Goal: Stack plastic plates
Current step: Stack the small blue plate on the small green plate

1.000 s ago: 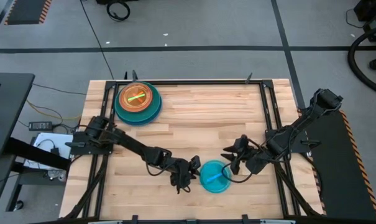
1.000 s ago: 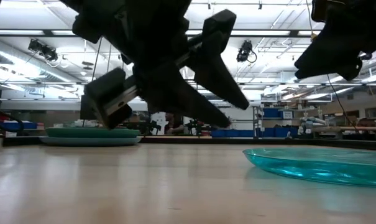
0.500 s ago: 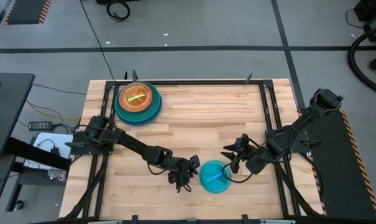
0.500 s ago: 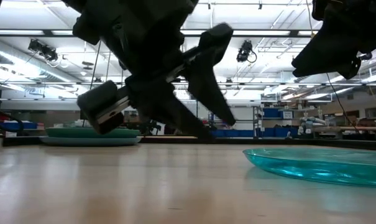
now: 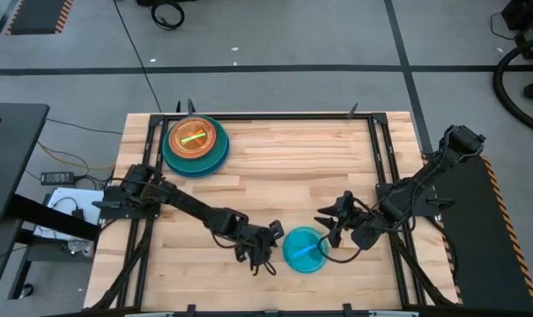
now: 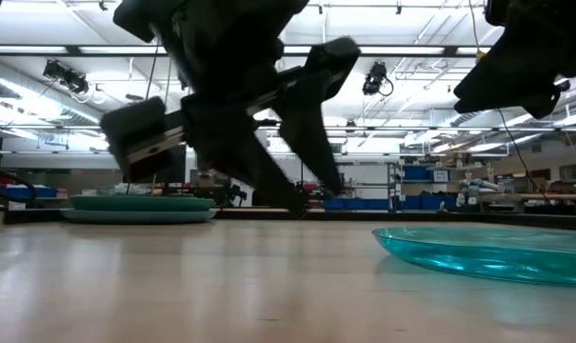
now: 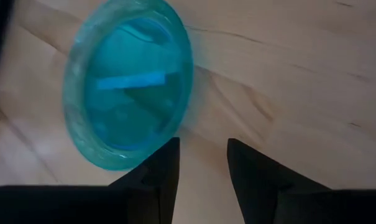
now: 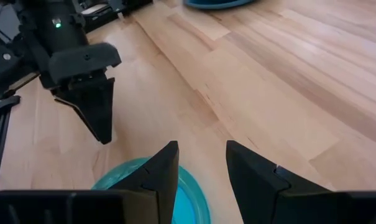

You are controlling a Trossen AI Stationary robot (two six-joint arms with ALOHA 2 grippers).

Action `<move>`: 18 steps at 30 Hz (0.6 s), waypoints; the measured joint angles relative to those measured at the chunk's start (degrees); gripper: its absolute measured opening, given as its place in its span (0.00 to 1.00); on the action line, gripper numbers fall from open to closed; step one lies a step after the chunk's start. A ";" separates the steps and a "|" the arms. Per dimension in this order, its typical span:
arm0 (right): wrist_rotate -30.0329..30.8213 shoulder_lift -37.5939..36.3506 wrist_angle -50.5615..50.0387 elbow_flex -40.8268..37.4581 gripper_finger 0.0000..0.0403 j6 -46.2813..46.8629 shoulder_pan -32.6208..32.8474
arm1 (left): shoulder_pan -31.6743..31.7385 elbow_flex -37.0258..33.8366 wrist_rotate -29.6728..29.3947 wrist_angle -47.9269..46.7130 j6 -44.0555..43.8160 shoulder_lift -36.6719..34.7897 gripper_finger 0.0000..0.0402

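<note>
A small translucent light blue plate [image 5: 303, 249] lies flat on the table near its near edge; it also shows in the low view [image 6: 497, 252] and both wrist views [image 7: 128, 84] [image 8: 144, 186]. My left gripper [image 5: 264, 257] hangs open just left of it, fingers pointing down [image 7: 203, 163] [image 6: 311, 195], touching nothing. My right gripper [image 5: 329, 226] hovers open beside the plate's far right rim [image 8: 200, 168]. A stack of plates [image 5: 196, 145], with a large blue one at the bottom and an orange one on top, rests on the far left part of the table [image 6: 140, 208].
Bare wooden tabletop [image 5: 301, 167] spreads between the stack and the light blue plate. Dark metal frame rails [image 5: 381, 158] run along the table's sides. My left gripper shows ahead in the right wrist view [image 8: 91, 93]. Shelves and workshop gear stand beyond the table.
My left gripper has turned about and come down a little toward the table's near edge, staying left of the light blue plate. The plate and the stack have not moved.
</note>
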 joint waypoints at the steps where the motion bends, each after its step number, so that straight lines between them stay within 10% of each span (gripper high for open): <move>1: 0.47 0.00 0.00 0.00 0.36 0.00 0.00 | -0.05 0.09 0.02 -0.84 -1.02 0.00 0.35; 18: 2.56 -0.04 -0.57 0.00 0.36 -1.89 -0.02 | -0.52 0.19 -1.13 5.23 4.93 3.47 0.35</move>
